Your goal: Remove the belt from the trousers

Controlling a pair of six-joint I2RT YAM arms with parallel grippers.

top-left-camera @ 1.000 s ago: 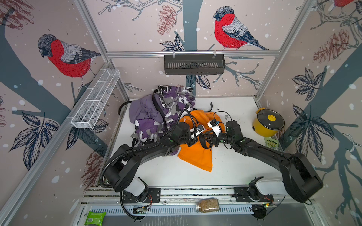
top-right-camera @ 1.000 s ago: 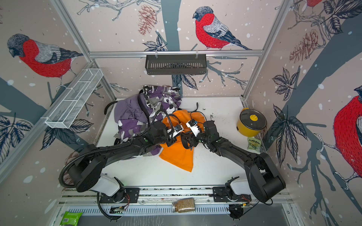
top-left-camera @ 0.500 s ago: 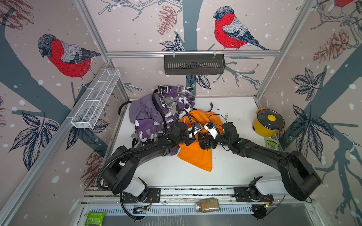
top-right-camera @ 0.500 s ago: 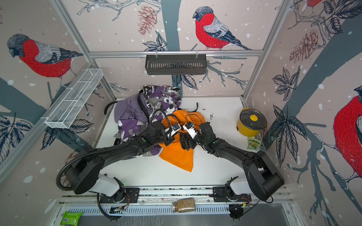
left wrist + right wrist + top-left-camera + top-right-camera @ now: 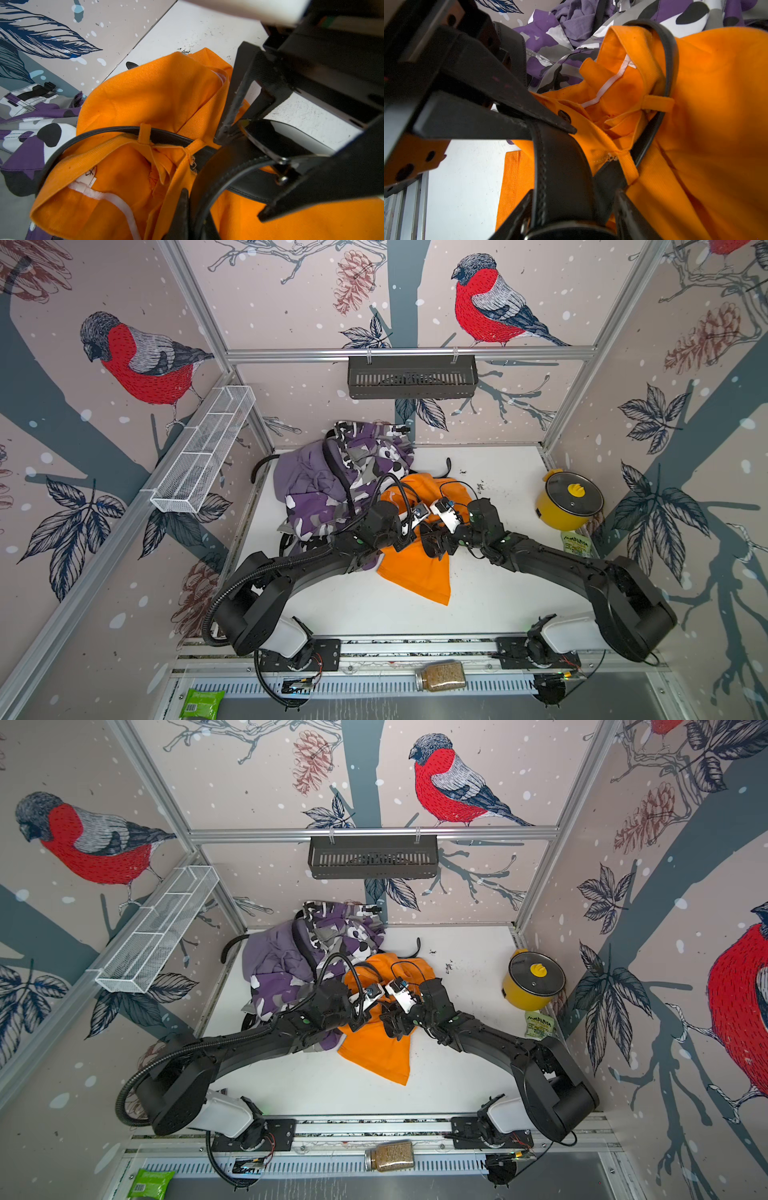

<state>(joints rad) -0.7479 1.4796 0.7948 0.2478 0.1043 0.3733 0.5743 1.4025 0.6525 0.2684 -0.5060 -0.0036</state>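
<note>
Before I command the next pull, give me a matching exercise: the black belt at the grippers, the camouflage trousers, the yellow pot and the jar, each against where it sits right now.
Things:
1. black belt
2. camouflage trousers
3. yellow pot
4. jar

Places:
A. lying in front of the arm bases, off the table
B. threaded through the loops of the orange trousers
C. heaped at the table's back, beside the lilac trousers
D. by the right wall, lid on

Pairs: 1-B, 2-C, 3-D, 4-A.
</note>
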